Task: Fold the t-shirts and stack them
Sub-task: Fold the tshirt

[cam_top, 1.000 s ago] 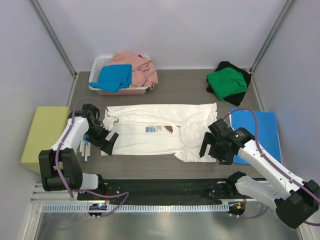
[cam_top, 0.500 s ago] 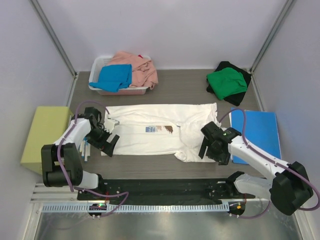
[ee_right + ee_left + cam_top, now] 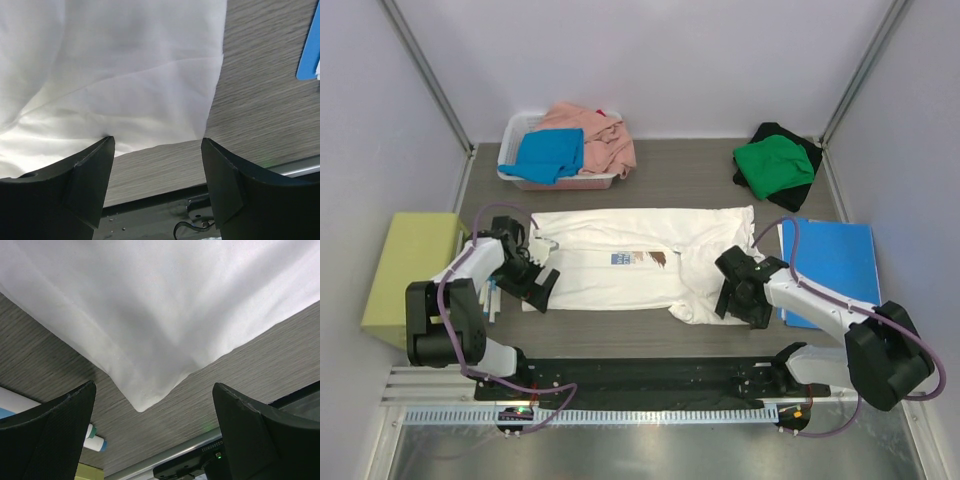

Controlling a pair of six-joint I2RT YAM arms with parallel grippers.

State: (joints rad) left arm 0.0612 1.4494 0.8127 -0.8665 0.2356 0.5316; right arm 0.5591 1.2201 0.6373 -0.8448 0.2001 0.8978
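A white t-shirt (image 3: 620,262) with a small blue-and-brown chest print lies spread flat on the table. My left gripper (image 3: 538,289) is open over its near left corner, which shows between the fingers in the left wrist view (image 3: 145,390). My right gripper (image 3: 728,298) is closing over the shirt's near right hem (image 3: 150,100), its left finger (image 3: 75,185) touching the cloth edge. A green t-shirt (image 3: 772,163) lies on a black one (image 3: 802,188) at the back right. A bright blue t-shirt (image 3: 550,153) and a salmon pink one (image 3: 600,137) fill the basket.
The white basket (image 3: 516,128) stands at the back left. A flat blue folder (image 3: 840,262) lies behind the right arm, its edge in the right wrist view (image 3: 311,50). A yellow-green block (image 3: 410,268) sits at the left. Marker pens (image 3: 492,298) lie beside the left gripper.
My right gripper has moved left, closer to the shirt's near right hem. My left gripper has shifted slightly toward the shirt's near left corner. The left stays open; the right is closing.
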